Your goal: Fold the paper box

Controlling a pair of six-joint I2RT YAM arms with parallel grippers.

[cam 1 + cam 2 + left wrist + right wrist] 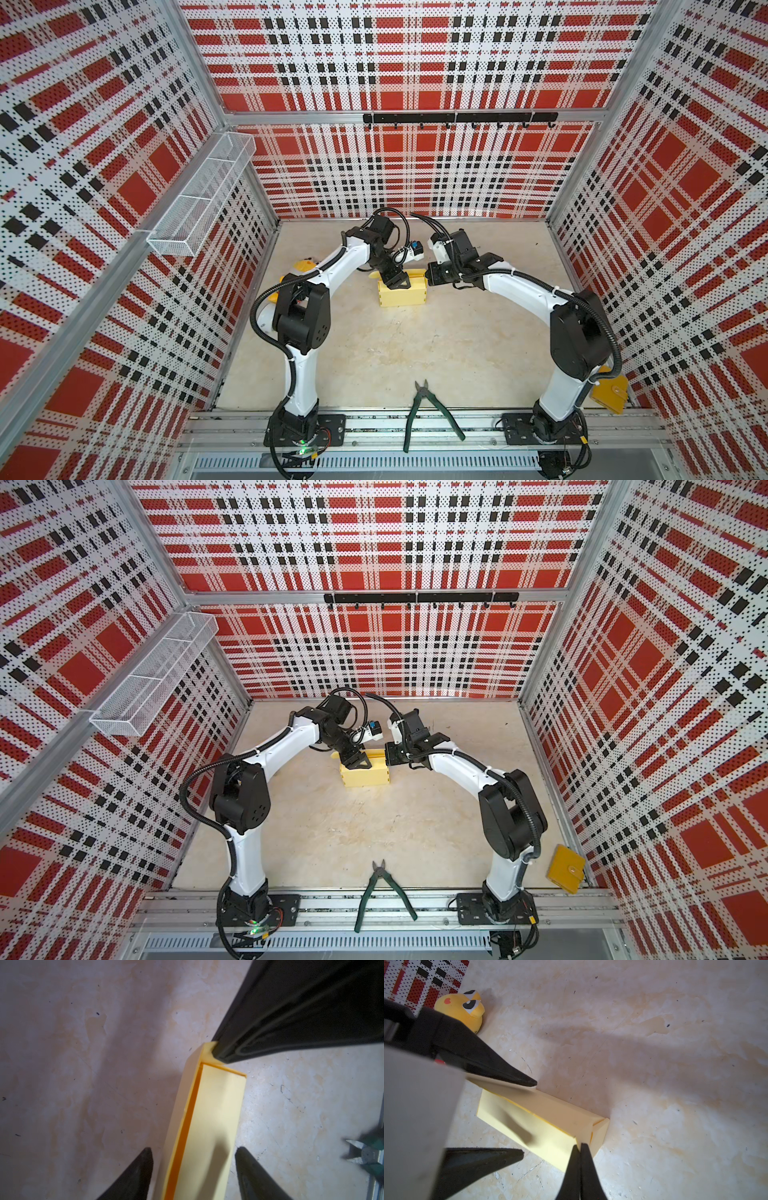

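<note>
Paper box [401, 296]: one, pale yellow, on the counter [415, 353].
Robot arms: two, the left arm [332, 266] and the right arm [523, 282].
Grippers: two, the left gripper [192, 1150] and the right gripper [579, 1146], one to each arm.
Cutters [424, 409]: one pair, green-handled.
Pouch [566, 868]: one, mustard yellow, with a snap.
Plush toy [460, 1009]: one, yellow, with a face.
Wire basket [199, 199]: one, white, in three compartments.
Hook rail [459, 118]: one, black; its hooks are too small to count surely.
</note>
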